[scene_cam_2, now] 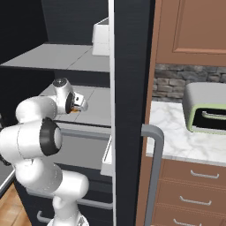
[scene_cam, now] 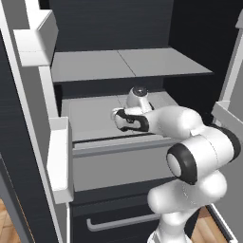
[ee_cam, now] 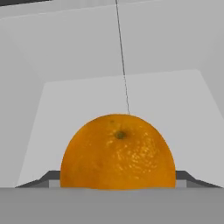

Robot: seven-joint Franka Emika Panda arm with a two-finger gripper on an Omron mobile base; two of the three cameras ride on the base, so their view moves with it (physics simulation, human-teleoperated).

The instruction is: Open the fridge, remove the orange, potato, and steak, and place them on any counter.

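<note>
1. Left base view: the fridge (scene_cam: 142, 66) stands open with grey shelves. The arm reaches into the lower compartment; its hand hides the orange.
2. Right base view: the gripper (scene_cam_2: 79, 106) sits low over the compartment floor, with a speck of the orange (scene_cam_2: 76, 111) beneath it. The counter (scene_cam_2: 176, 132) lies right of the door.
3. Hand view: the orange (ee_cam: 118, 153) sits between the fingertips, which appear to be grasping its sides.
</note>
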